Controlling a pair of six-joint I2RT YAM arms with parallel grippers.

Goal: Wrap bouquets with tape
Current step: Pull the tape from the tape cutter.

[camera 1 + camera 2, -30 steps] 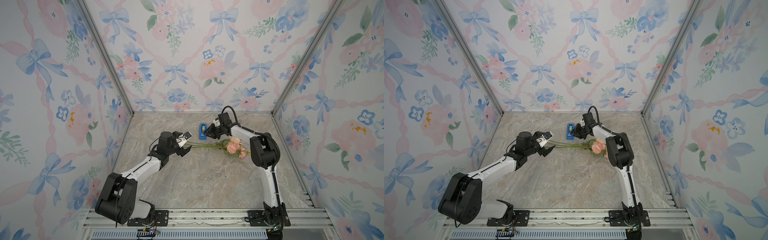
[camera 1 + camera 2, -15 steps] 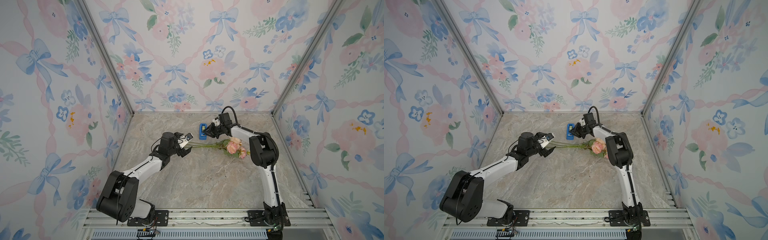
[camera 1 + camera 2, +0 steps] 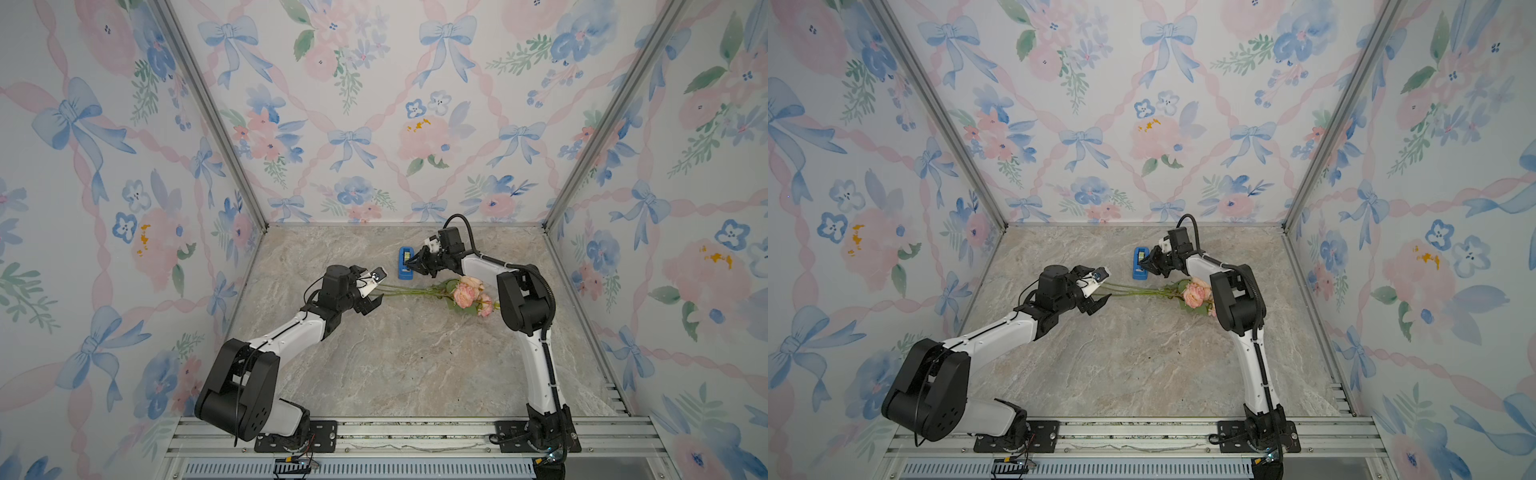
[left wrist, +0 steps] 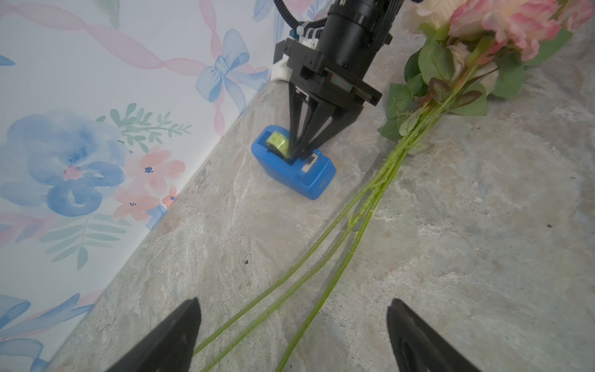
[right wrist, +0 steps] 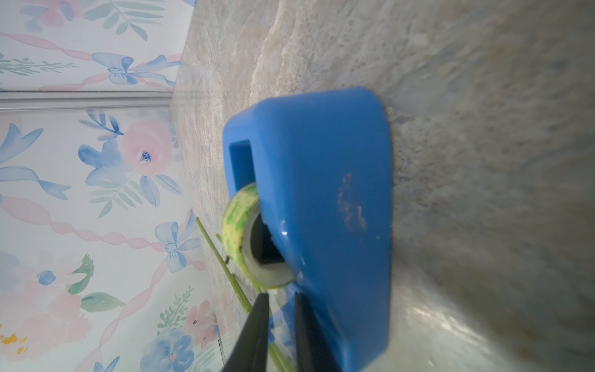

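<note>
At the yellow-green tape roll (image 4: 276,141) in its bright blue plastic dispenser (image 4: 310,182)
right pincer (image 4: 297,150) nearly pressed together, can't tell if pinching tape; pink-peach bouquet (image 3: 457,291) beside the dispenser, stems (image 4: 384,175) running under spread left pincer (image 4: 293,304).

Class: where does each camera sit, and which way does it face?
Top views: high above, looking down at grey marble tabletop; left arm, right arm.
Left wrist: on left arm, facing pink bouquet's green stems; open left gripper.
Right wrist: on right arm, close on bright blue plastic tape dispenser; right gripper.
All show the dispenser.
</note>
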